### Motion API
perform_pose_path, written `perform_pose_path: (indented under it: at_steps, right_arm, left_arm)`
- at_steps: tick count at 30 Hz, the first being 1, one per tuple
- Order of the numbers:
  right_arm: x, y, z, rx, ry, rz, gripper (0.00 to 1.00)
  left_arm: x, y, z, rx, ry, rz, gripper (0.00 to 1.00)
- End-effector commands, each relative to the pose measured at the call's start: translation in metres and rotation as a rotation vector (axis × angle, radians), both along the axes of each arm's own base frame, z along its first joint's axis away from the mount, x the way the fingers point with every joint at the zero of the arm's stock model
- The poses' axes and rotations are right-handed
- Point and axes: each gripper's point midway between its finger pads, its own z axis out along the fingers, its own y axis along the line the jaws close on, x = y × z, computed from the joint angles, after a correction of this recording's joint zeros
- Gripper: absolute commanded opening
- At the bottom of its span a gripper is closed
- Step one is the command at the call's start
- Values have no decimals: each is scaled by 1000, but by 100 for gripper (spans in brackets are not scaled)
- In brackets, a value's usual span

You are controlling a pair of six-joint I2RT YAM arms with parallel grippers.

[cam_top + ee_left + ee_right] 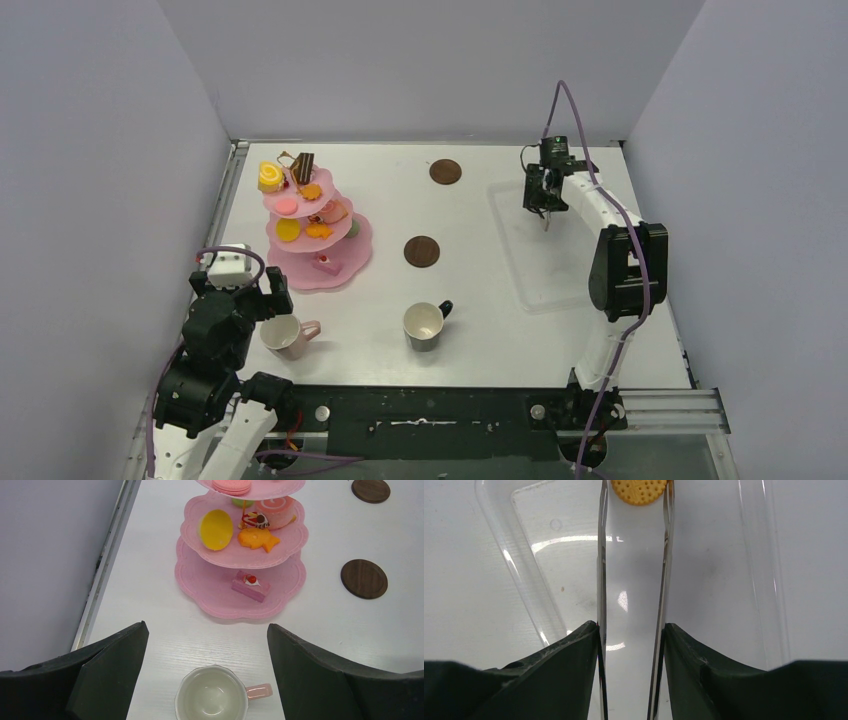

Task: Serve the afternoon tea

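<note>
Two round brown coasters [421,251] lie bare on the white table [470,300]: the near coaster mid-table, the far coaster [445,172] close to the back wall. Left of them you have the pink three-tier scalloped stand [350,262], its tiers carrying small colourful toy pastries [270,177]. From the left wrist, a yellow oval cake [216,528] and an orange fish-shaped pastry [257,538] sit on the middle tier, and a pink slice topped with a cherry [250,586] lies on the bottom one. Your left gripper [207,630] hangs over the near left corner with its fingers spread wide, gripping nothing. The pink mug [212,695] stands upright and empty on the table below the gap, handle to the right, touching neither finger. The black mug with a pale inside [427,325] stands upright well to its right, in front of the near coaster and apart from it. Your right gripper [631,630] is out over the clear rectangular plastic tray [549,555] at the back right, its fingers drawn in and pressed against the two arms of the long metal tongs [601,580]. The tong tips stand either side of a round golden dotted biscuit [640,491], and you cannot tell whether it touches the tray floor.
</note>
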Motion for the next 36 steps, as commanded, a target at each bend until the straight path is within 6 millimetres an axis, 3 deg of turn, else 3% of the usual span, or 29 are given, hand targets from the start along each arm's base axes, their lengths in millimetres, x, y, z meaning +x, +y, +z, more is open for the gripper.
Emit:
perform_pose_path:
  at_steps: [1,11,27,36]
  right_arm:
    - [11,-2,2,13,-44,-10,47]
    - [3,-4,15,-3,-44,-11,42]
    - [-33,26,48,12,-70,53,39]
    - [-40,32,62,6,-84,70,39]
  left_arm:
    - [7,-3,15,-11,-58,-9,88]
    - [6,-2,16,-13,-62,-9,88]
    - [6,-1,15,-9,-59,-1,88]
    - [5,-1,16,-11,-61,-3,88]
